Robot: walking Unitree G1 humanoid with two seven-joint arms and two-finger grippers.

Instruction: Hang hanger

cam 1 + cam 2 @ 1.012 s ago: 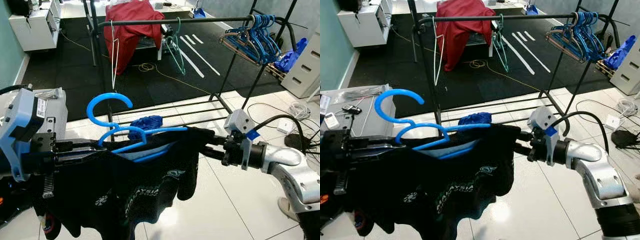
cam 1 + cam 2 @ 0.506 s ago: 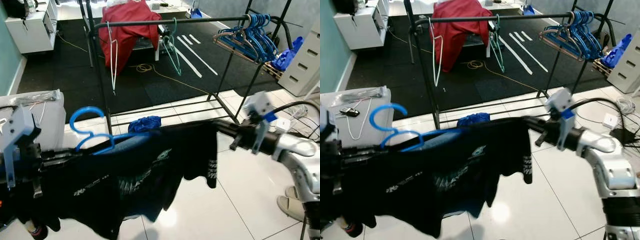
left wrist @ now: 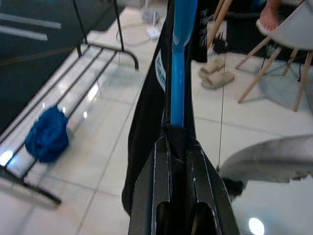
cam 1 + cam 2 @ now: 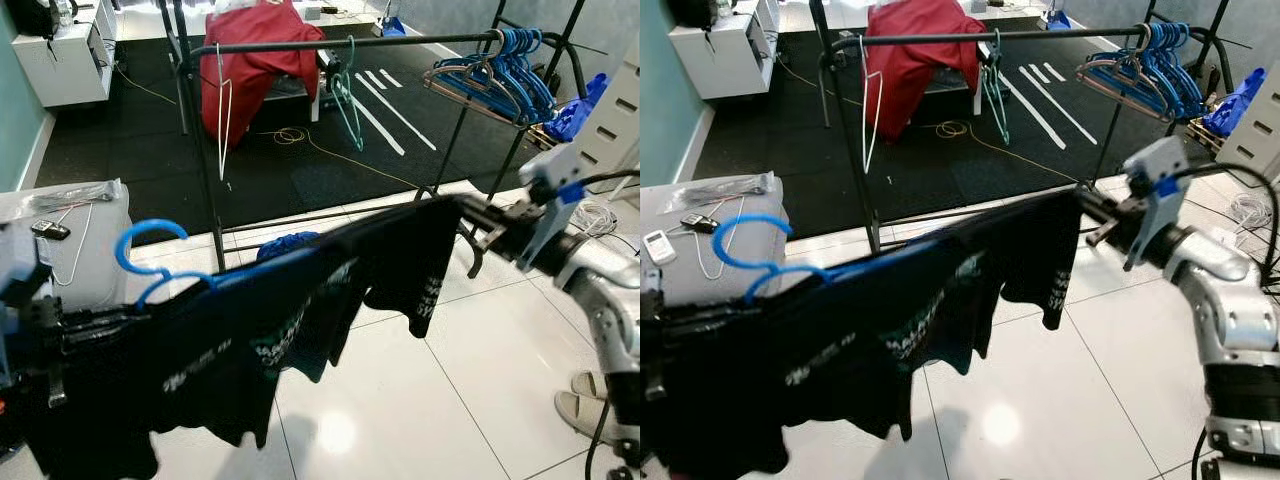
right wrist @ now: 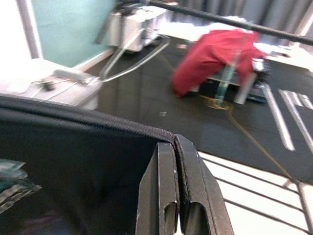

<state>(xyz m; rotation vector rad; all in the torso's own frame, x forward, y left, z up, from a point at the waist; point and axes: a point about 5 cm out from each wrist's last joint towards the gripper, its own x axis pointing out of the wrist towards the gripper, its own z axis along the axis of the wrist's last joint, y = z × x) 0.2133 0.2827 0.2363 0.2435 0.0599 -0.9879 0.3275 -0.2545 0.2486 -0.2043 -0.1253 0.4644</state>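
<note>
Carrying step: left end effector clenched on blue hanger, right end effector pinching black shirt; next, hook onto rail.

A room fitted out for laundry trials rather than lived in: a black clothes rail with a bunch of blue hangers stands beside dark matting taped with white strips, loose cables trailing over white tiles.

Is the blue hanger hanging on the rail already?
No, the blue hanger sits low inside the black shirt, stretched between both pincers, well below the rail.
</note>
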